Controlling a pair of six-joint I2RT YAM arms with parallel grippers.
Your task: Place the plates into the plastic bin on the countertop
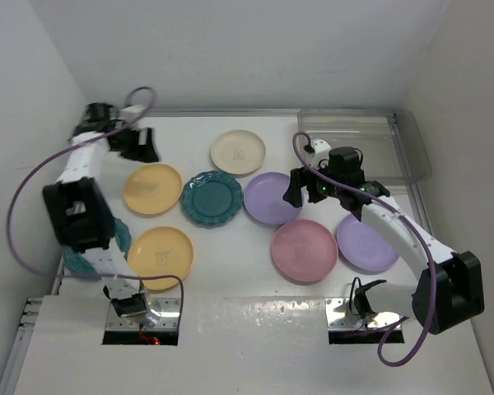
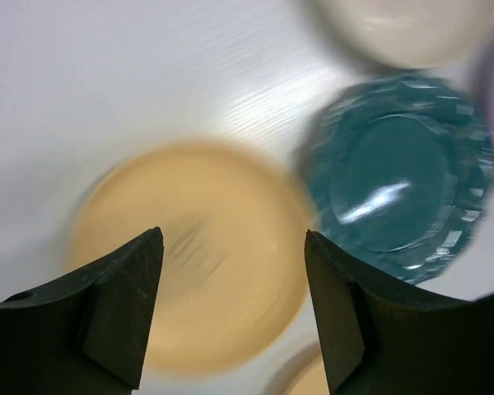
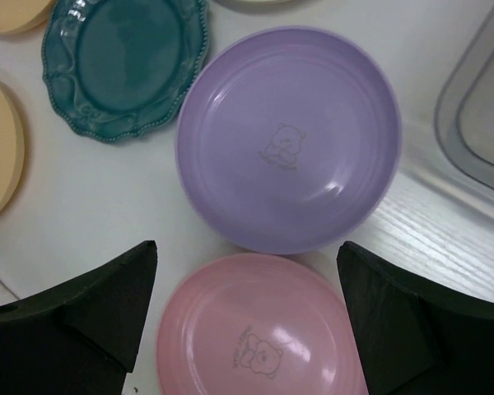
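Note:
Several plates lie on the white countertop point(image 1: 230, 288): cream point(image 1: 237, 152), yellow point(image 1: 152, 189), teal scalloped point(image 1: 212, 198), lavender point(image 1: 272, 198), pink point(image 1: 304, 250), a second lavender point(image 1: 366, 243) and a second yellow point(image 1: 160, 253). Another teal plate point(image 1: 120, 239) is mostly hidden under the left arm. The clear plastic bin point(image 1: 370, 148) sits at the back right with nothing in it. My left gripper point(image 2: 232, 237) hangs open above the blurred yellow plate point(image 2: 189, 255), at the back left point(image 1: 138, 146). My right gripper point(image 3: 247, 247) is open over the lavender plate point(image 3: 288, 140) and pink plate point(image 3: 259, 329).
White walls close in the back and both sides. The bin's rim point(image 3: 477, 123) lies just right of the lavender plate. Purple cables loop off both arms. The teal scalloped plate point(image 2: 395, 181) lies right of the left gripper's fingers.

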